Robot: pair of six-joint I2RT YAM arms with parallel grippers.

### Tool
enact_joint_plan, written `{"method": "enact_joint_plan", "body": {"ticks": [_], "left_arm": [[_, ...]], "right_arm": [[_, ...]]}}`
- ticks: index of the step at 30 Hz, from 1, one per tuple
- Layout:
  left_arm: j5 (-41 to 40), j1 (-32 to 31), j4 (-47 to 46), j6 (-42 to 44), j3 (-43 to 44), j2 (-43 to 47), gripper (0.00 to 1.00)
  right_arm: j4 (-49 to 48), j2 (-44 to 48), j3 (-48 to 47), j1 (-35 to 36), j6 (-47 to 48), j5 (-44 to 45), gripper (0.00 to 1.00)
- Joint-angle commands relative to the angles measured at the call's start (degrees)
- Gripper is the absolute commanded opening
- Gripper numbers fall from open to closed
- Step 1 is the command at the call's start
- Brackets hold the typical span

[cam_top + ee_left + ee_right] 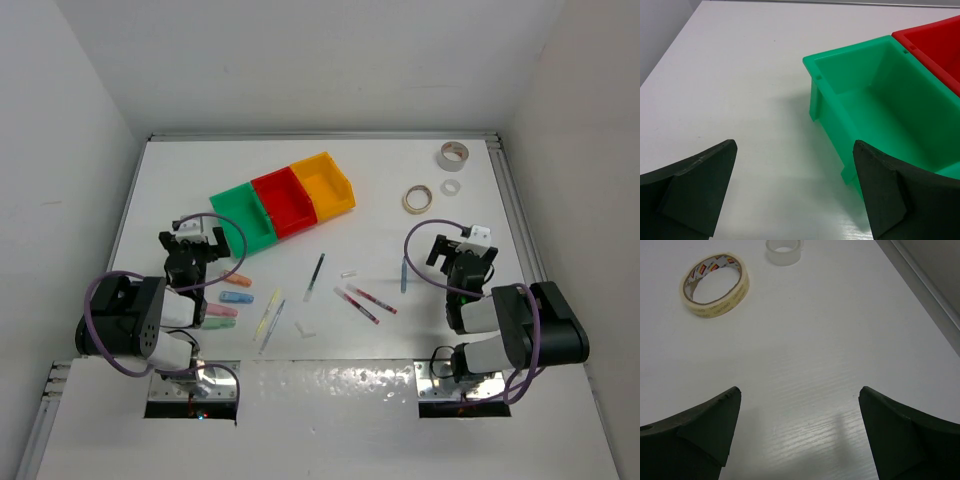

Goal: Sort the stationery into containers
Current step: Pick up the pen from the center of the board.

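As left gripper (795, 165) gapes near green bin (850, 51), right gripper (799, 405) gapes, empty

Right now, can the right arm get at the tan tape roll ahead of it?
Probably yes. The right gripper is open and the tan tape roll lies flat ahead and to its left, with only bare table between them; the clear roll sits apart, farther back.

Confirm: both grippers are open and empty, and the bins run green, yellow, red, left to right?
No. The top view shows the order green bin, red bin, yellow bin: red sits in the middle. The left gripper and right gripper are open and empty, as stated.
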State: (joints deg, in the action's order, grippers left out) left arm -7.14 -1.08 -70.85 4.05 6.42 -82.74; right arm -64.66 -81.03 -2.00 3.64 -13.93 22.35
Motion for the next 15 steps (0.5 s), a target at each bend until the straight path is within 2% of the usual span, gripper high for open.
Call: {"method": "enact_joint_plan", "body": {"ticks": [1,5,8,9,10,11,12,15], "left_arm": [[0.0,-0.4,-2.6,0.1,1.1,0.0,1.0],[-0.6,-0.8,-3.1,0.3,1.1,0.0,1.0],[-1.6,-0.6,-5.1,0.0,0.4,-0.1,1.0],[-3.9,-0.6,-3.2,-1.0,0.6,3.0,1.0],[-6.4,-0.6,0.2,-3.4,1.5,5.4,1.0],[-12.1,-0.3,10.5,-6.3,3.0,7.7,1.0],[-14.4,0.0,15.8,-7.9,7.1,11.6,1.0],[-25.1,0.2,32.7,-13.0,14.0,16.5,1.0]], "right_arm": [[-3.6,0.4,3.6,0.3,-0.6,0.1,0.99],[-1.2,3.4,2.7,0.4,0.8,-2.3,0.99],[15.6,12.0,-3.0,0.9,3.1,-5.6,0.99],[18.7,14.5,-4.1,0.9,3.5,-8.3,0.99],[21.7,16.7,-5.3,0.8,4.3,-9.8,0.99],[24.3,19.0,-6.2,0.9,5.3,-10.9,0.99],[28.6,23.1,-8.3,0.8,6.5,-12.9,0.99],[35.8,27.2,-13.0,0.8,8.5,-13.0,0.99]]}}
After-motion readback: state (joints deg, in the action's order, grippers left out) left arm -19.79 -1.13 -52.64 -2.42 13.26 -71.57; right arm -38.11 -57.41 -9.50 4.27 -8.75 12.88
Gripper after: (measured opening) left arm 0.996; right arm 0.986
